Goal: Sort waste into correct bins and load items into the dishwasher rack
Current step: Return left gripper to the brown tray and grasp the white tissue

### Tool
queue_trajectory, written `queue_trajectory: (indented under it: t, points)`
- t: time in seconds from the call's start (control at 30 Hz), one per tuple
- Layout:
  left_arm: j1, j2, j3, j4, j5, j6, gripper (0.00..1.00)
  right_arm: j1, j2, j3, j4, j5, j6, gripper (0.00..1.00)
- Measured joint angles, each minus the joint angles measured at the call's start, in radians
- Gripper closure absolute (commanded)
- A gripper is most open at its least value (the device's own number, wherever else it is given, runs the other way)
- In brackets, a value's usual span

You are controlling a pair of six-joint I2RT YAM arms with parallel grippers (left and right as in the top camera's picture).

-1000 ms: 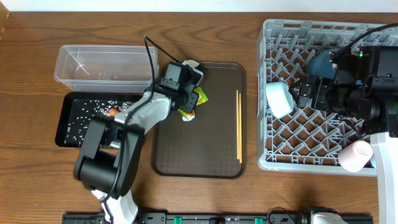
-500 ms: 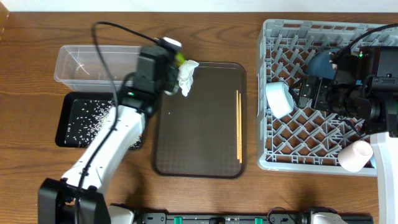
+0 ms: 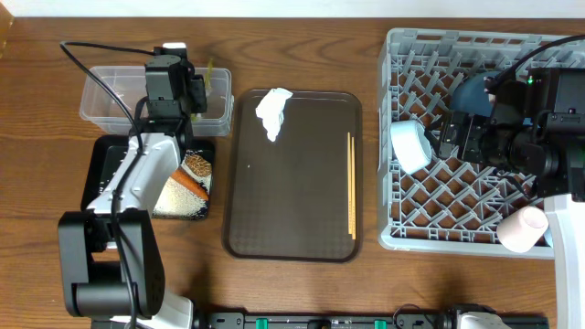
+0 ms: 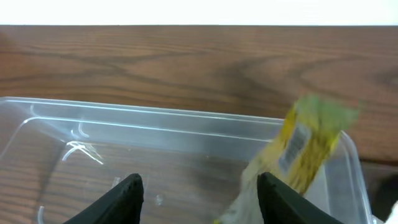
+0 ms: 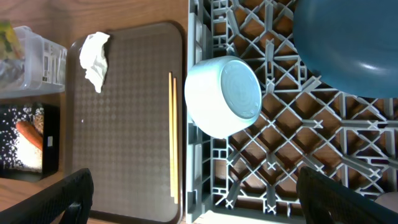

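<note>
My left gripper (image 3: 176, 91) (image 4: 199, 200) hangs open over the clear tub (image 3: 110, 96) (image 4: 155, 134). The yellow-green wrapper (image 3: 212, 79) (image 4: 305, 143) stands loose against the tub's right end, just beside the right finger (image 4: 283, 199). Crumpled white paper (image 3: 272, 111) (image 5: 94, 57) lies on the brown tray. The black tray (image 3: 101, 178) holds rice grains, a carrot piece (image 3: 187, 183) and a brown lump (image 3: 195, 164). My right gripper (image 3: 454, 137) (image 5: 199, 205) is open above the rack (image 3: 457, 196), next to the white-and-blue bowl (image 3: 409, 146) (image 5: 224, 96). The rack also holds the dark blue dish (image 3: 475, 91) and a pink cup (image 3: 521, 228).
The chopsticks (image 3: 350, 183) (image 5: 173, 137) lie along the right side of the brown serving tray (image 3: 292, 210). The left arm stretches over the black tray. The rack's grey wall (image 5: 205, 168) stands between the serving tray and my right gripper.
My left gripper carried the wrapper from the brown tray to the clear tub and opened, letting it go. The paper dropped back on the brown tray. The right arm stayed still.
</note>
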Motion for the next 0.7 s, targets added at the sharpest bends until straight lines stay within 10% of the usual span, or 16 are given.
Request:
queue_trajectory:
  t: [0.37, 0.7]
  points:
    - [-0.134, -0.206, 0.001, -0.147, 0.137, -0.005, 0.38, 0.0, 0.0, 0.0, 0.0, 0.0, 0.001, 0.03]
    - [-0.341, 0.059, -0.001, -0.017, 0.154, 0.138, 0.26, 0.0, 0.0, 0.0, -0.002, 0.0, 0.001, 0.03]
